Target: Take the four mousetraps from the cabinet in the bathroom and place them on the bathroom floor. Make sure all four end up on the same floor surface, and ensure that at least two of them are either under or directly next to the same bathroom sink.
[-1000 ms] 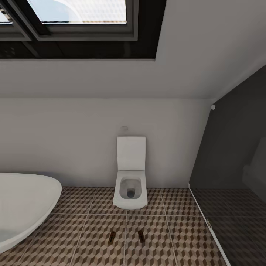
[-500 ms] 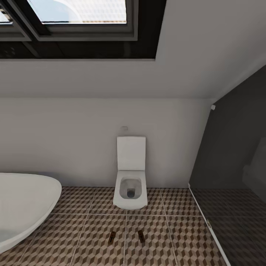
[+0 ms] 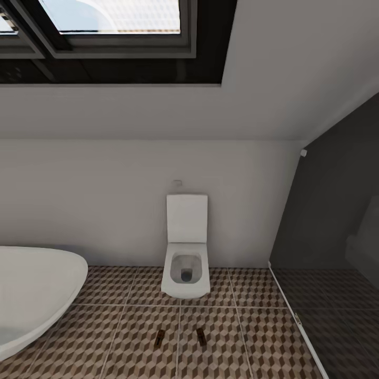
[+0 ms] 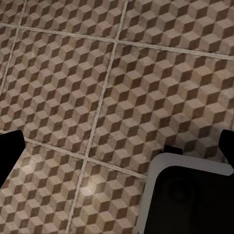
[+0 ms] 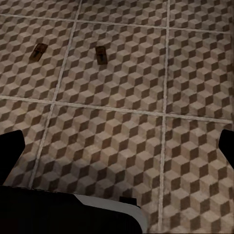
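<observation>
While the head view is held exactly as it was a second ago and half a second ago, nothing can be said to have changed: two mousetraps, the left one (image 3: 160,337) and the right one (image 3: 201,337), are seen lying flat on the bathroom floor (image 3: 263,337), just beside each other on neighbouring tiles, a little in front of the toilet (image 3: 186,263). The same pair is picked up in the right wrist view, one (image 5: 37,51) apart from the other (image 5: 101,54), both well away from the fingers. From this stillness a pause is judged, with two traps set down and two presumably yet to be fetched from the cabinet; whether the sink condition is met cannot be told, since no sink is in view. Each gripper's fingers are shown as dark tips at opposite edges of its wrist picture, so the left fingers (image 4: 10,155) and the right fingers (image 5: 10,152) are taken to be spread apart with nothing held. The cube-patterned tiles are bordered by the white bathtub (image 3: 37,295), a pale wall under a dark-framed window (image 3: 113,37), and a dark glass partition (image 3: 331,252).
</observation>
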You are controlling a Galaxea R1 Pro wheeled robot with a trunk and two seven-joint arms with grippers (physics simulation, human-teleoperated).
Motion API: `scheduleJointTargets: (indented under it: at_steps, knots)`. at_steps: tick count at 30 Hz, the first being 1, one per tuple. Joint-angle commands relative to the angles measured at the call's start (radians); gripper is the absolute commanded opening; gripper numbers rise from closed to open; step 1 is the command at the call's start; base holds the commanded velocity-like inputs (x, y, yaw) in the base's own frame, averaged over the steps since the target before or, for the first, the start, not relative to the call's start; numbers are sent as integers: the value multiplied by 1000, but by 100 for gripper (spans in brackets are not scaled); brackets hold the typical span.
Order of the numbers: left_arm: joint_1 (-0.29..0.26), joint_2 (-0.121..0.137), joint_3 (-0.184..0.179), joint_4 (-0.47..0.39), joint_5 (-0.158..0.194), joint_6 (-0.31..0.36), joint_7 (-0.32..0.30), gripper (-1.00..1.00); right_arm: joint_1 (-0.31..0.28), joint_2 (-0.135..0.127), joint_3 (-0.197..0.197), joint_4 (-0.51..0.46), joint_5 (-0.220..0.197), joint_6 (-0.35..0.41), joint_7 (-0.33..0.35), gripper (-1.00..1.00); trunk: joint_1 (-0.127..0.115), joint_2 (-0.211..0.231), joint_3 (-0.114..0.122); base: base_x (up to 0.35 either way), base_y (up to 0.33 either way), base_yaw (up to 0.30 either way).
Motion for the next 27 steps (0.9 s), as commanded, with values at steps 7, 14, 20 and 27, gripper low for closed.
scheduleJointTargets:
  at_steps: [7, 14, 20, 27]
  knots:
    - [-1, 0, -7, 2, -2, -2, 5, 100, 1, 31, 0, -1, -11, 25, -68, 100, 1, -2, -2, 0, 0, 0]
    - [-1, 1, -8, 6, -2, -2, 5, 100, 1, 35, 1, 0, -10, 30, -89, 100, 1, -2, -2, 0, 0, 0]
    - [-1, 7, -8, 9, -1, -2, 5, 100, 1, 32, 1, 0, -10, 31, -92, 100, 1, -2, -2, 0, 0, 0]
    - [-1, 11, -8, 9, 0, -2, 6, 100, 1, 33, 2, 0, -10, 31, -92, 100, 1, -2, -2, 0, 0, 0]
